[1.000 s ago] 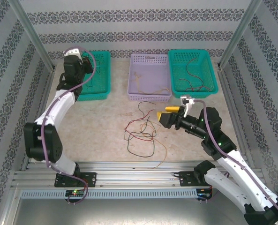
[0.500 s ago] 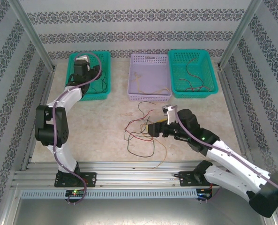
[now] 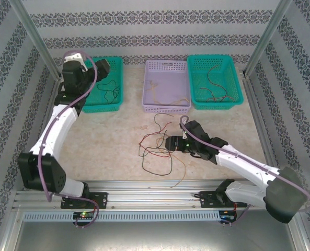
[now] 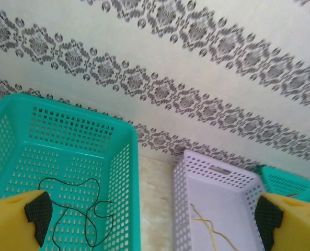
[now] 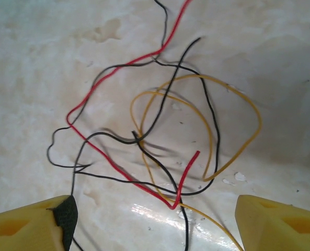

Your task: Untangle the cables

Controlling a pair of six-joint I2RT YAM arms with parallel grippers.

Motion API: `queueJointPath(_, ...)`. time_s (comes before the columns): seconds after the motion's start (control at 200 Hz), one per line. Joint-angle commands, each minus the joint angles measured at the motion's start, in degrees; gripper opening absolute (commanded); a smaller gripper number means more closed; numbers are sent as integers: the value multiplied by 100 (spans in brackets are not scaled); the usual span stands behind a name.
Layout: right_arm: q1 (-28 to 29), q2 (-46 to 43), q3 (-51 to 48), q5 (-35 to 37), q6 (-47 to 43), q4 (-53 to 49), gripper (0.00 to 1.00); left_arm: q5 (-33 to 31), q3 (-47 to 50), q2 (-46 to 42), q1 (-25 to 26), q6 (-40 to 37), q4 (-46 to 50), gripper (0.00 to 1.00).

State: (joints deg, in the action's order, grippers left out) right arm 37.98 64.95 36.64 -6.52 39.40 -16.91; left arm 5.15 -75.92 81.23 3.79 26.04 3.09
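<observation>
The cables (image 3: pixel 156 149) lie in a loose knot on the bare tabletop (image 3: pixel 107 141), about midway between its left and right edges and nearer the front edge than the baskets at the back. The right pincer (image 3: pixel 170 144) hangs low just beside the knot's right side, its jaws apart with nothing between them. Its wrist view looks straight down on red, yellow and black strands crossing one another. The left pincer (image 3: pixel 103 67) is well away over the green basket (image 3: pixel 94 107) in the far left corner, jaws spread wide and empty, and a single black wire (image 4: pixel 87 209) lies on that basket's floor. These strands look very thin, light and limp, so they will likely sag, drag their neighbours along and slip from a loose pinch. The best hold is probably a stretch that lies clear of crossings. The red wire (image 5: pixel 118 170) has a free end in the open, and the yellow wire (image 5: pixel 249 120) bows out to one side. Either seems easier to pinch than the crowded centre.
</observation>
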Motion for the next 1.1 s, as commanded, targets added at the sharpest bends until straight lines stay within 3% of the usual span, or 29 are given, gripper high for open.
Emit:
queueJointPath(0.0, -91, 300, 87, 283, 209, 73, 77, -136, 248, -466, 314, 253, 732, 100)
queueJointPath(0.125, -251, 680, 76, 132, 288, 227, 74, -392, 485, -895, 815, 235, 1369, 100)
queueJointPath(0.28, -370, 1137, 181, -24, 350, 504, 63, -836, 1053, -1401, 1575, 293, 1894, 100)
queueJointPath(0.48, -415, 1549, 216, -106, 380, 833, 41, -858, 1845, -1854, 2262, 541, 2323, 100)
queueJointPath(0.744, -489, 1725, 418, -74, 252, 868, 0, -771, 2776, -1802, 3074, 906, 2218, 100)
queueJointPath(1.094, -565, 432, 1696, 576, -548, -392, 0, -304, 3592, -775, 3943, 1490, 939, 100)
